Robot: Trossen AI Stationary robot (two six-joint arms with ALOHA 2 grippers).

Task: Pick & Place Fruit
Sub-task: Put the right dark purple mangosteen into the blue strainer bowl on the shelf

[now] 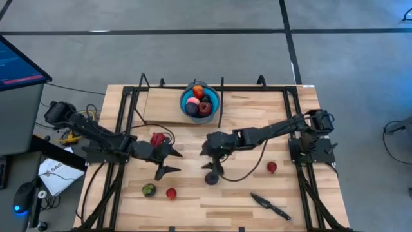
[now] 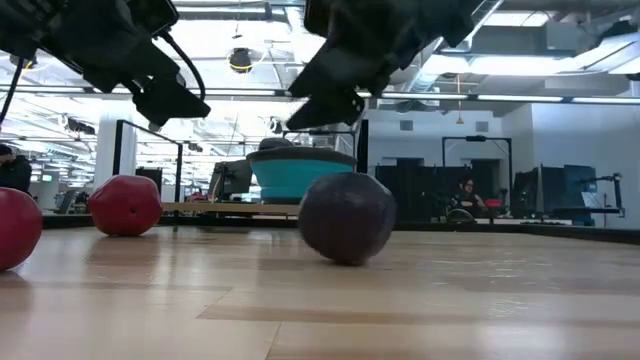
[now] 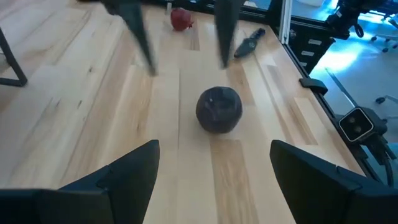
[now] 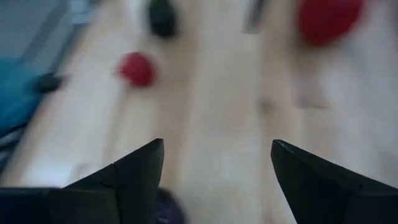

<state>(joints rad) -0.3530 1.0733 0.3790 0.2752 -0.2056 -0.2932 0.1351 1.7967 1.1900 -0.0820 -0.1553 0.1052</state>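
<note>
From above, both arms reach in over the wooden table [image 1: 232, 200], and the right gripper [image 1: 212, 162] hangs with its jaws spread wide and empty, the dark purple fruit [image 1: 212, 178] lying just below its fingertips, apart from them. The left gripper [image 1: 168, 161] faces it from the other side, jaws wide too, holding nothing, with a red fruit [image 1: 158, 138] right beside its wrist. The low view adds what the overhead cannot: the purple fruit [image 2: 346, 217] sits flat on the boards while both sets of dark fingers hang clear above it. The left wrist view shows the same fruit [image 3: 219, 109] straight ahead between that arm's own spread fingers, the right arm's two fingers [image 3: 225, 31] pointing down beyond it, and further off a small red fruit [image 3: 181, 18] and the black-handled knife [image 3: 247, 43]. The right wrist view is smeared, yet a sliver of the purple fruit [image 4: 166, 211] shows by one of its fingers, with red pieces and a dark one further out. Back overhead, a greenish fruit [image 1: 149, 189] and a red one [image 1: 171, 193] lie near the left gripper's lower finger. The blue bowl [image 1: 185, 98], beyond both grippers, holds a heap of red, orange and dark pieces [image 1: 201, 101].
</note>
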